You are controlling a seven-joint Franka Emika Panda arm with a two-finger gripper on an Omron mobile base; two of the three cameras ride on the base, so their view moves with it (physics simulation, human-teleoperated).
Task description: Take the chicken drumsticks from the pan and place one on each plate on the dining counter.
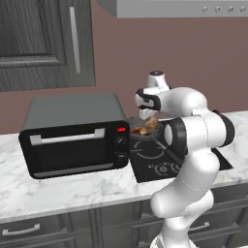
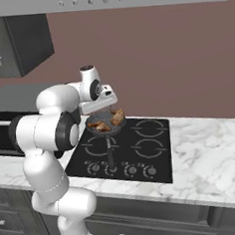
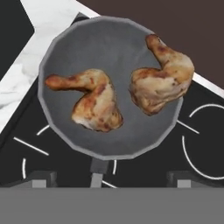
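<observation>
The jaws stand wide open and empty above the pan [image 3: 109, 87] on the stove [image 2: 142, 147], where two drumsticks [image 3: 94, 103] lie side by side.

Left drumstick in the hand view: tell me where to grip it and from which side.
Grip the left drumstick across its thick meaty end, coming straight down from above. It lies flat in the pan, apart from the other drumstick, so there is room on both sides of it. Its thin bone end tapers toward the rim and would likely slip. The tool hangs open over the pan.
</observation>
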